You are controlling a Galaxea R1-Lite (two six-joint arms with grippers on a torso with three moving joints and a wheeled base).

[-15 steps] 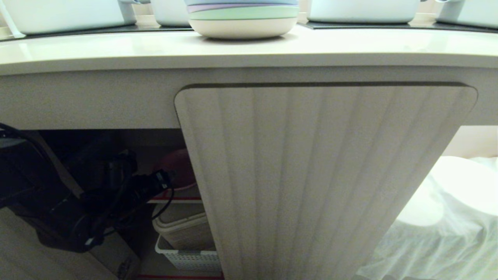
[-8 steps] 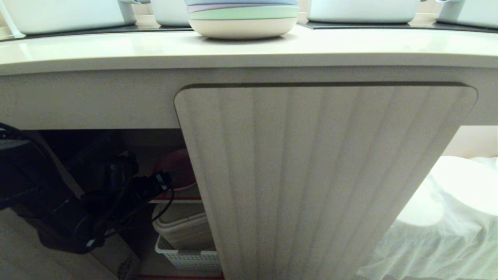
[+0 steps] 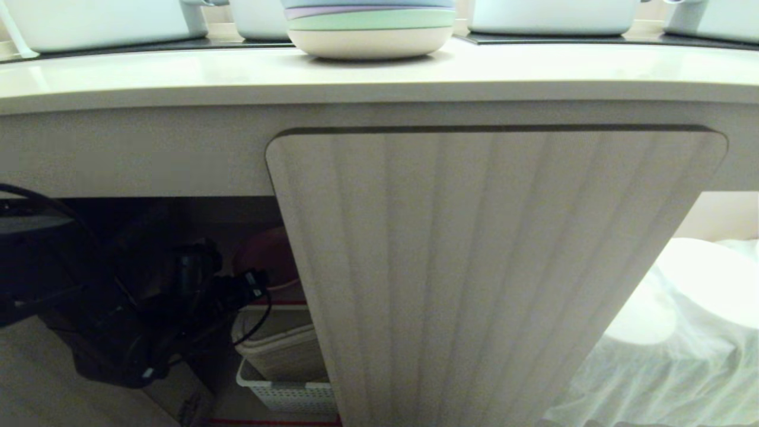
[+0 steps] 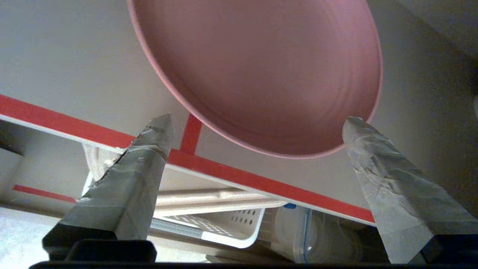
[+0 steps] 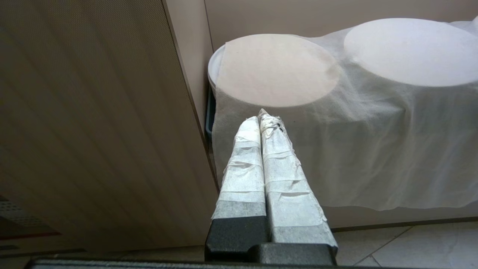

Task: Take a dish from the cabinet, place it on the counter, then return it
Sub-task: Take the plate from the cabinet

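Observation:
The pink dish [image 4: 261, 67] lies flat on the grey, red-edged shelf [image 4: 74, 78] inside the cabinet; the head view shows only a pink sliver of the dish [image 3: 264, 255] beside the shut ribbed cabinet door [image 3: 474, 267]. My left gripper [image 4: 257, 120] reaches into the opening at the lower left and is open. Its taped fingertips [image 4: 158, 129] stand on either side of the dish's near rim with nothing gripped. The left arm [image 3: 148, 308] is a dark mass there. The cream counter [image 3: 533, 71] runs above. My right gripper [image 5: 263, 116] hangs shut, low beside the door.
A stack of pastel plates [image 3: 370, 26] and white pots [image 3: 551, 15] stand on the counter. Under the shelf sit a white perforated basket [image 3: 287, 394] and a clear container [image 4: 310, 231]. Cloth-covered white discs [image 3: 699, 284] fill the recess on the right.
My left arm has edged a little lower in the cabinet opening. The dish stays on the shelf and the door has not moved.

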